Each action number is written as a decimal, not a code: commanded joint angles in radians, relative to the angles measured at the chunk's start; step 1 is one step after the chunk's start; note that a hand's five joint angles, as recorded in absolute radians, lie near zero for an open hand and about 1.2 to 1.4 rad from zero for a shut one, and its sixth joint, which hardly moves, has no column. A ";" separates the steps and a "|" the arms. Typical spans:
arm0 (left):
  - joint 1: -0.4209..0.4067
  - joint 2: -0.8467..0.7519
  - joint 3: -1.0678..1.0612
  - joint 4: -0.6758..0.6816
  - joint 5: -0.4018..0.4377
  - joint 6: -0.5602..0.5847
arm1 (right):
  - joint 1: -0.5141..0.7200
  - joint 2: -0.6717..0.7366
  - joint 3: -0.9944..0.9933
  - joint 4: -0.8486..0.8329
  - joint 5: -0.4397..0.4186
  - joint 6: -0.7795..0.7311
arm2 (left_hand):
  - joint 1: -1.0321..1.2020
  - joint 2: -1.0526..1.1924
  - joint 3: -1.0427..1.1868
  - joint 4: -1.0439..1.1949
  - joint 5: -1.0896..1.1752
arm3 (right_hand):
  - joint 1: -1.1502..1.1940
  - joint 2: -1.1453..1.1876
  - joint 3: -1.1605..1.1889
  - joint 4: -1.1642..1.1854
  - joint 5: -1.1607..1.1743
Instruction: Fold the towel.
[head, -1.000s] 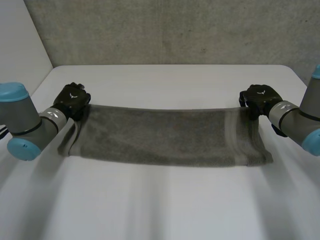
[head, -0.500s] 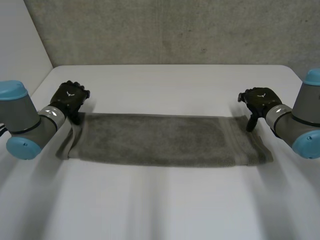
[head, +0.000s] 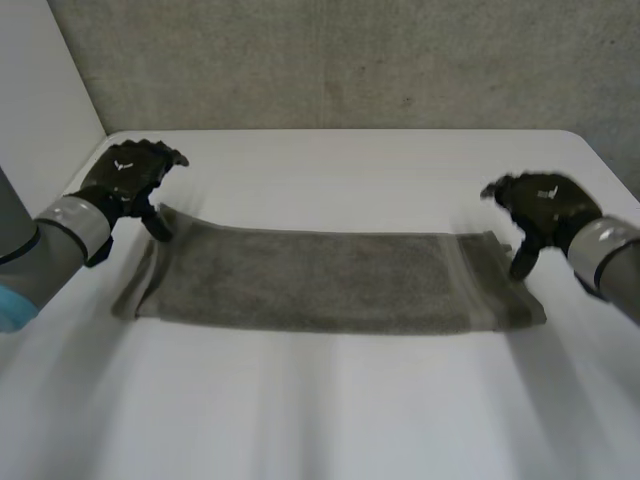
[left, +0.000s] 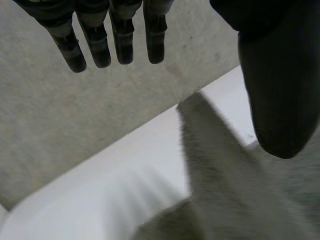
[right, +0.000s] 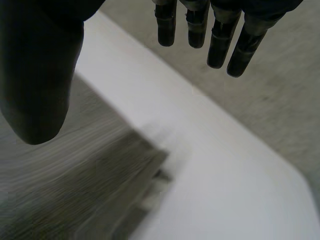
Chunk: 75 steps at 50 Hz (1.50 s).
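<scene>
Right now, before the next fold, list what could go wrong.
1. The far corner of the towel by the open left hand stands up off the table; it could flop over or catch on the thumb.
2. At the end near the open right hand, the layers look stepped, not flush; folding now would likely keep that unevenness.

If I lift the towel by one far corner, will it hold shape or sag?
Likely sags: the towel lies limp and flat on the table. Probably grippy, not slippery, since its surface looks nappy. Its doubled layers may slide apart.
</scene>
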 joint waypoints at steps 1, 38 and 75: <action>0.014 0.024 -0.108 0.001 0.040 -0.097 | -0.004 -0.005 0.168 -0.056 -0.057 -0.037 | -0.107 -0.068 -0.058 -0.066 -0.031 | -0.059 -0.080 -0.053 -0.076 -0.065; 0.070 0.001 -0.205 0.015 0.024 -0.146 | -0.073 0.065 0.275 -0.246 -0.074 -0.081 | -0.078 -0.039 -0.058 -0.066 -0.001 | 0.247 0.226 -0.053 -0.076 0.242; 0.043 -0.126 -0.127 0.186 -0.284 0.072 | -0.114 0.070 0.261 -0.237 -0.075 -0.103 | -0.036 0.002 -0.058 -0.066 0.040 | 1.162 1.141 -0.053 -0.076 1.157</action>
